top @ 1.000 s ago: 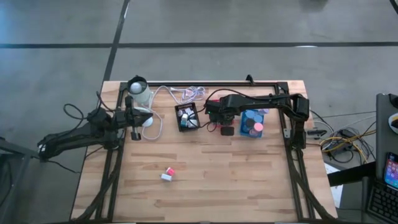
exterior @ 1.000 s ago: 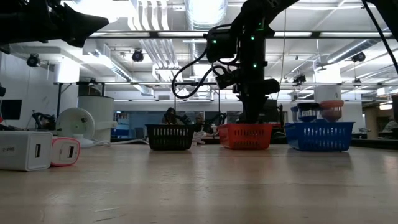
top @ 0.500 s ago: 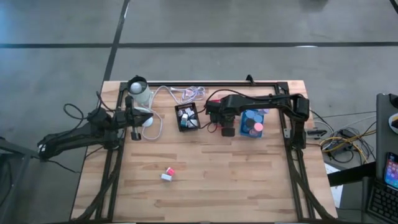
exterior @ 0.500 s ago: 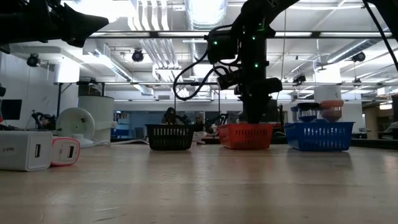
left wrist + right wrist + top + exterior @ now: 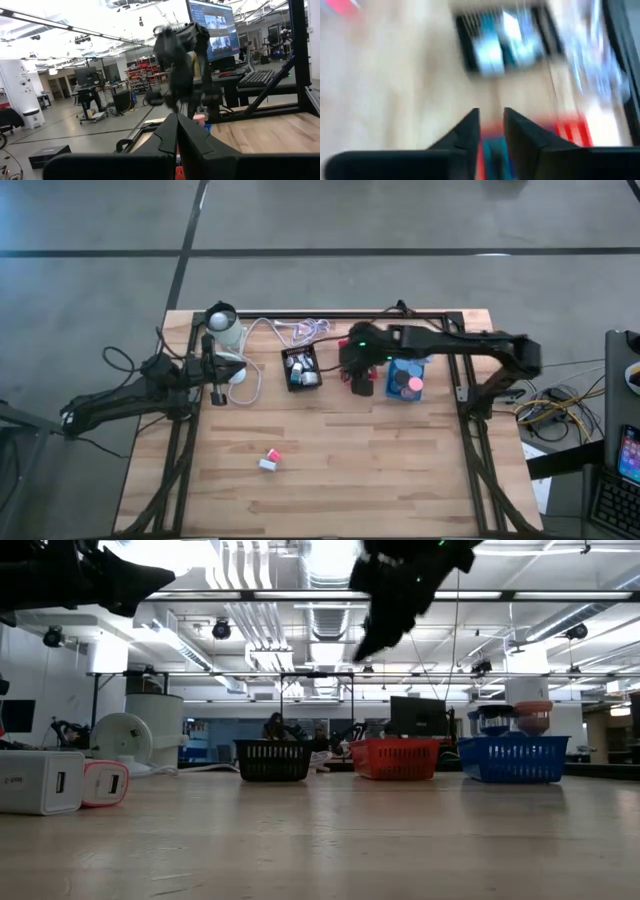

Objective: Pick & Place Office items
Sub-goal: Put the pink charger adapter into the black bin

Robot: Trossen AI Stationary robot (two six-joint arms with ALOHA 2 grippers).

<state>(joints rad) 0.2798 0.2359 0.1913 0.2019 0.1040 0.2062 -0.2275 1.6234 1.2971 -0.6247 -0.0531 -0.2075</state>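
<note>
Count at this frame, bench [image 5: 400,470] seen from above.

Mesh trays: 3, in a row near the far edge, namely one black tray [image 5: 300,367], one red tray [image 5: 362,385], one blue tray [image 5: 405,378].

Loose blocks on open bench: 2, touching, toward the near edge, namely one white block [image 5: 267,465] and one pink block [image 5: 273,454].

Round rolls visible in the blue tray: at least 2, a blue roll [image 5: 399,367] and a pink roll [image 5: 413,385].

Pieces in the black tray: several, too small to count.

Arms: 2.
</note>
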